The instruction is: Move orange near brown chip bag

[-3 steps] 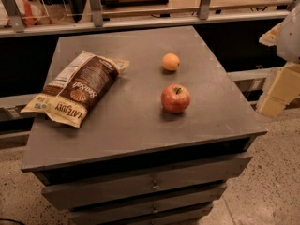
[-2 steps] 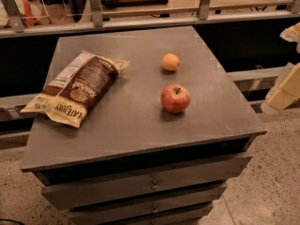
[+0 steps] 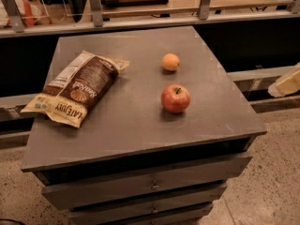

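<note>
The orange (image 3: 170,62) is a small round yellow-orange fruit lying on the grey cabinet top (image 3: 136,111), toward the back, right of centre. The brown chip bag (image 3: 77,88) lies flat on the left side of the top, with its cream end toward the front left. A gap of bare top separates the orange from the bag. Only a cream-coloured part of my gripper (image 3: 286,83) shows at the right edge of the view, off the cabinet's right side and well away from the orange. It holds nothing that I can see.
A red apple (image 3: 176,98) with a stem stands in front of the orange, nearer the front edge. The cabinet has drawers (image 3: 152,185) below. A railing and shelf (image 3: 140,20) run behind it. Speckled floor (image 3: 267,172) lies to the right.
The cream arm and gripper at the right edge has drawn back to the right, so less of it shows now. The orange, apple and bag have not moved.
</note>
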